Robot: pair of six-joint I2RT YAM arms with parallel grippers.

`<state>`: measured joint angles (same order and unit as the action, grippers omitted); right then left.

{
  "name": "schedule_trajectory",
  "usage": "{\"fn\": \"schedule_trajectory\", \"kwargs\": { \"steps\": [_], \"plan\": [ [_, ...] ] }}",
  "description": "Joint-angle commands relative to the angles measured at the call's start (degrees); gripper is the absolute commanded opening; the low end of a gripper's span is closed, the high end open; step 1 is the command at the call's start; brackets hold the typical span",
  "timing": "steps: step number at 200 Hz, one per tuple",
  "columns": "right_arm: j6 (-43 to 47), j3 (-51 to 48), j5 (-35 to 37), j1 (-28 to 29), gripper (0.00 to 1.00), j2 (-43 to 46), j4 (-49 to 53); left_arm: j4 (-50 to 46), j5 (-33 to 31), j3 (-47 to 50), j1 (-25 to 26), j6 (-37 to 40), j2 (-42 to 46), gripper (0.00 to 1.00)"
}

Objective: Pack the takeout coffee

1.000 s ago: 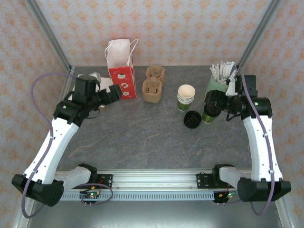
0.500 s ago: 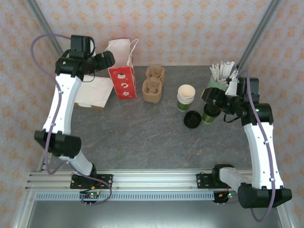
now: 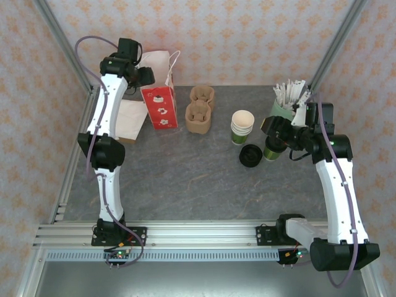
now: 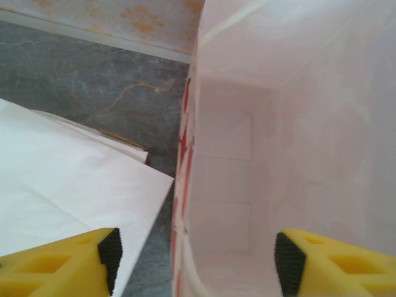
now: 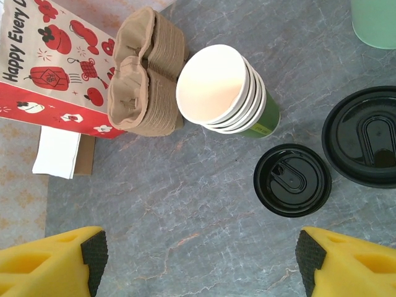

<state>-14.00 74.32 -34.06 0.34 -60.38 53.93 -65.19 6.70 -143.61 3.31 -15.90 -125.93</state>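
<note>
A stack of dark green takeout coffee cups [image 3: 242, 127] [image 5: 229, 93], cream inside and without a lid, stands right of centre. A loose black lid [image 3: 250, 155] [image 5: 292, 179] lies in front of it. Another lidded green cup [image 3: 271, 149] [image 5: 370, 136] stands just under my right gripper [image 3: 276, 131] [image 5: 198, 260], which hovers open above the table. My left gripper [image 3: 147, 75] [image 4: 198, 260] is open at the mouth of the red and white paper bag [image 3: 158, 93] [image 4: 297, 124]. It straddles the bag's left wall, with one finger outside and one inside.
A brown pulp cup carrier [image 3: 200, 111] [image 5: 145, 74] stands between bag and cups. A pale mint cup of white sticks [image 3: 286, 102] [image 5: 377, 21] is at the back right. White paper sheets [image 3: 127, 117] [image 4: 62, 198] lie left of the bag. Walls and frame posts close in the back corners.
My left arm has swung toward the back of the table, to the bag's mouth, and its jaws have narrowed. The right gripper has barely shifted.
</note>
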Motion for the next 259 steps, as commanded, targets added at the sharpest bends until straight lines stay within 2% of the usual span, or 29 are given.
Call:
{"fn": "schedule_trajectory", "kwargs": {
  "steps": [1,55,103,151,209,259],
  "plan": [
    [-0.6,-0.4,0.4,0.4,0.81,-0.1,-1.2,-1.5,-3.4,-2.6,-0.4,0.9,0.1,0.58],
    [-1.3,-1.1,0.5,1.0,0.81,-0.4,-1.6,-0.6,-1.9,-2.6,-0.4,0.4,-0.2,0.23],
    [-1.4,-0.9,1.3,2.2,0.8,-1.3,-1.7,-1.5,-1.0,-2.2,-0.4,1.4,1.9,0.0],
    [-1.9,-0.3,2.2,3.8,0.8,-2.1,-1.8,0.1,0.8,4.7,0.3,1.7,9.3,0.0],
    [-2.2,-0.3,2.5,4.5,0.8,-2.4,-2.2,6.4,1.2,25.0,2.9,0.4,26.1,0.0],
    [-0.5,1.3,4.8,4.6,0.81,-3.7,-1.1,12.9,1.5,41.9,6.8,-5.0,40.8,0.0]
  ]
}}
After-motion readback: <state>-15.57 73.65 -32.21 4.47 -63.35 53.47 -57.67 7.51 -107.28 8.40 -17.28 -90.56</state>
